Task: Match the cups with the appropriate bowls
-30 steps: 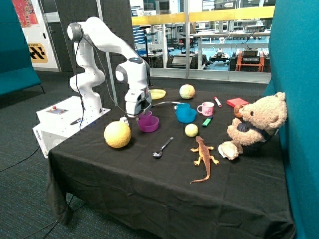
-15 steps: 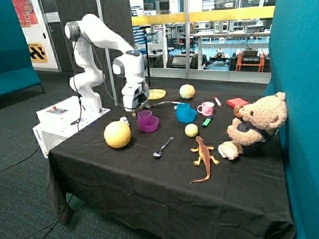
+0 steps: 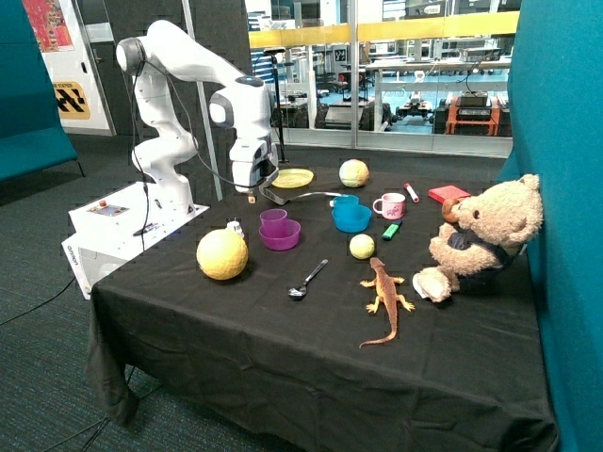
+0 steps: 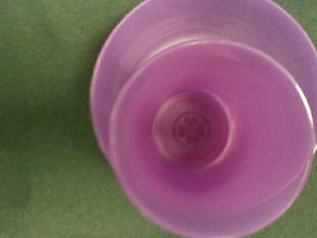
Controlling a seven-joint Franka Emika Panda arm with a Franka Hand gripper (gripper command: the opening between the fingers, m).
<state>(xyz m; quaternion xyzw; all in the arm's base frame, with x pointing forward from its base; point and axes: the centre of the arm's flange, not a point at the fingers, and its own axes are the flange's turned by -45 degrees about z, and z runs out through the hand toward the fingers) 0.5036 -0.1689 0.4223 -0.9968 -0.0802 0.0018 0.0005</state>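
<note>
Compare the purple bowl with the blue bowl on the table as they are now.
The purple bowl is magenta and nearer the big yellow ball; the blue bowl is bright blue and nearer the mug. The purple bowl holds the purple cup; the blue bowl holds the teal cup. Both are shallow, round, upright.

Counter [image 3: 283,348]: draped in black cloth hanging over the near edge. On it:

- large yellow ball [image 3: 222,254], near the corner by the robot base
- purple bowl [image 3: 281,234], with the purple cup [image 3: 273,220] standing upright in its far side
- blue bowl [image 3: 351,217], the teal cup [image 3: 345,201] in it at the back
- white-and-pink mug [image 3: 389,205], just beside the blue bowl
- green marker [image 3: 390,231]
- small yellow-green ball [image 3: 362,246]
- spoon [image 3: 307,281]
- orange toy lizard [image 3: 384,298]
- teddy bear [image 3: 480,237], seated at the edge
- red box [image 3: 448,195]
- red-capped pen [image 3: 412,192]
- second ball [image 3: 354,173] and yellow plate [image 3: 293,178], along the far side
</note>
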